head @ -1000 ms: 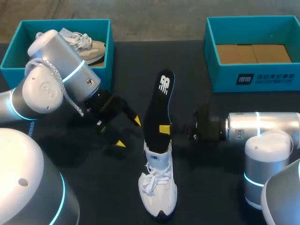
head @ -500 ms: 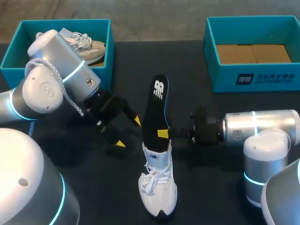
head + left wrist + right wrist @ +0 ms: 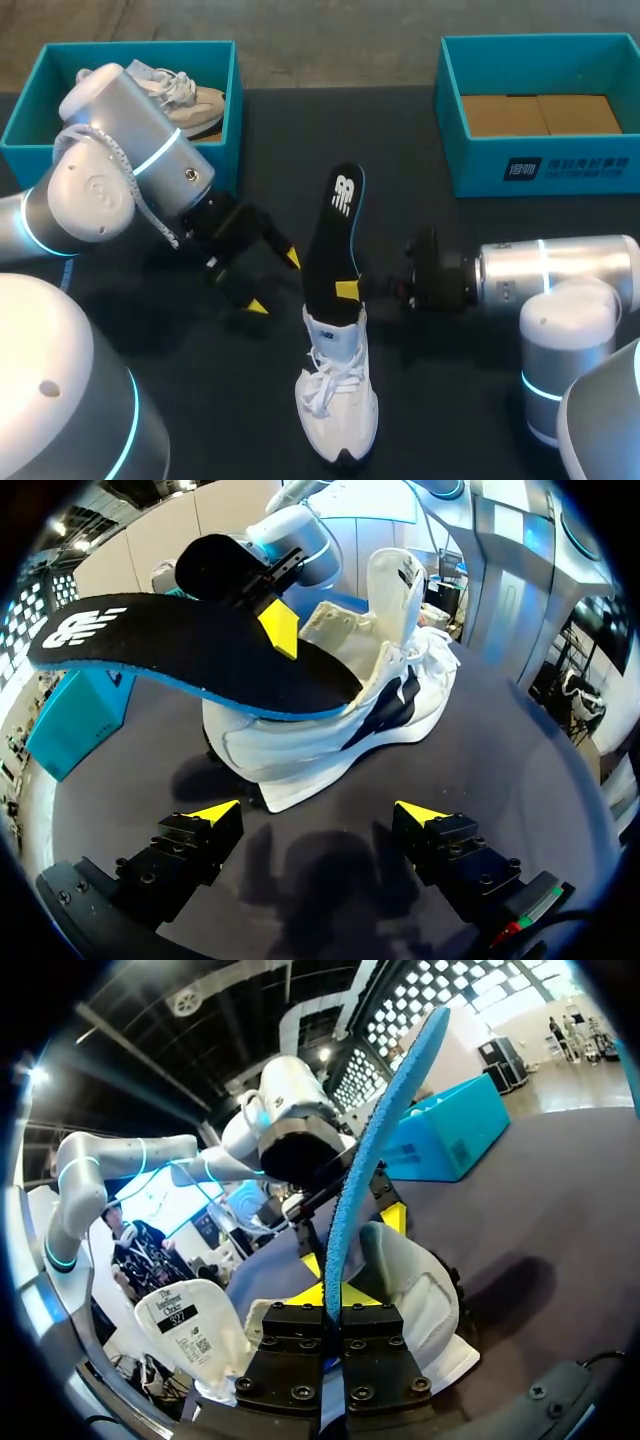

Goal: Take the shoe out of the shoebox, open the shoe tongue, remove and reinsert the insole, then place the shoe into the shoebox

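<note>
Your right gripper (image 3: 347, 290), clamped on the black insole (image 3: 335, 230), has slid left and down over the last second. That feeds the insole's near end deeper into the white sneaker (image 3: 338, 400) at the table's near middle, so reinsertion looks underway. Your left gripper (image 3: 273, 282) hangs wide open just left, unmoved.

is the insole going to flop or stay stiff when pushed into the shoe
Probably fairly stiff: the insole sticks out of the shoe unsupported, with only a gentle curve, pinched by the right gripper. It looks thin, so likely light and bendy under a hard push. Nothing grips the shoe, so it may slide.
</note>
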Action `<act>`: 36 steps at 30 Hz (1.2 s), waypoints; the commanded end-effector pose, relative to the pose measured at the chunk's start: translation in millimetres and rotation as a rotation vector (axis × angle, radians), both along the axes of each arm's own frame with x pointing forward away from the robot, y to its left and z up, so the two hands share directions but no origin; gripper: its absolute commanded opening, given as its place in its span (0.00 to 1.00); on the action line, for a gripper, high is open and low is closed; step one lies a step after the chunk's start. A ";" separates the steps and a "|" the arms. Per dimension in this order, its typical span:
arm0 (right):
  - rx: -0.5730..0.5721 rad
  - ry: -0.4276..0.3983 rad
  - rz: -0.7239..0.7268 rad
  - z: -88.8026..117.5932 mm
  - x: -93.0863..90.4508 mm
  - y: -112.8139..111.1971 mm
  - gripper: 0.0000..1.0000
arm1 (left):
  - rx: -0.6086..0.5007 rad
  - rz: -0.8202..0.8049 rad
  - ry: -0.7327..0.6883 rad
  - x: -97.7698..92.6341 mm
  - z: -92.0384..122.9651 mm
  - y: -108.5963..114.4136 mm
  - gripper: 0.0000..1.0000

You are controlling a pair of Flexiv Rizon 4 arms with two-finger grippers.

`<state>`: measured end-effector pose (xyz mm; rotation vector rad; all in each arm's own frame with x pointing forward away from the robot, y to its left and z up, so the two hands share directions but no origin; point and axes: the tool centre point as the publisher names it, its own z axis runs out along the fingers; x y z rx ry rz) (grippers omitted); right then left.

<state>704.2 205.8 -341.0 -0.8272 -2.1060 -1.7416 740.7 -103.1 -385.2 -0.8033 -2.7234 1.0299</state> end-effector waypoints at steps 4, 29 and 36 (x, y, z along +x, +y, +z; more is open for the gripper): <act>-0.010 0.008 0.008 0.7 -5.6 2.5 0.00 | 0.002 0.000 -0.001 0.1 -0.5 -0.6 1.00; -0.007 0.051 0.044 -5.5 -15.4 1.9 0.00 | 0.002 0.000 -0.001 0.1 -0.5 -0.6 1.00; -0.007 0.051 0.044 -5.5 -15.4 1.9 0.00 | 0.002 0.000 -0.001 0.1 -0.5 -0.6 1.00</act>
